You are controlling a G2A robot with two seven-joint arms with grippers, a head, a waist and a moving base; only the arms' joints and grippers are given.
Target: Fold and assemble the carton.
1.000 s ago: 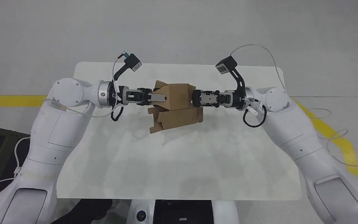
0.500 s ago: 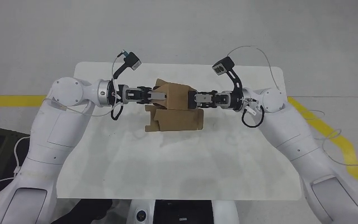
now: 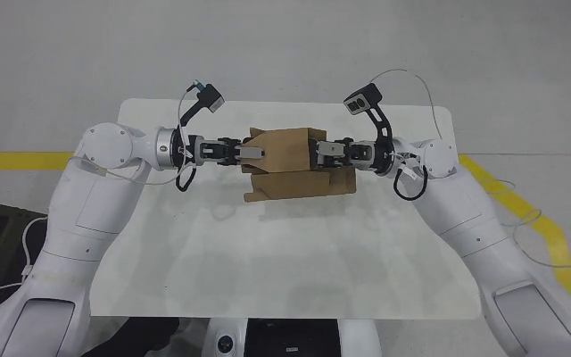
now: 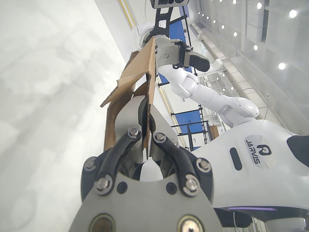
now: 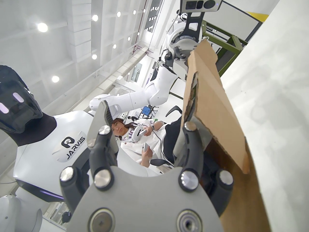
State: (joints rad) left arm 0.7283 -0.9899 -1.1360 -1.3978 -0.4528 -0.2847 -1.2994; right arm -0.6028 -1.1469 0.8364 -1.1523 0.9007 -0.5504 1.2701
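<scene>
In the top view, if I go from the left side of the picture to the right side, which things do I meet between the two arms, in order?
left arm's wrist camera → left gripper → carton → right gripper → right arm's wrist camera

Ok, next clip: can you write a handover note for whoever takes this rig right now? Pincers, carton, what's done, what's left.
Left pincer: shut on an edge panel of the brown corrugated cardboard carton.
Right pincer: open, one finger alongside the carton's opposite end, nothing clamped.
Carton: between both arms over the far middle of the white rectangular table.
Done: carton appears partly opened up.
Left: flaps stick out loose; likely fold them in and close the carton.
</scene>
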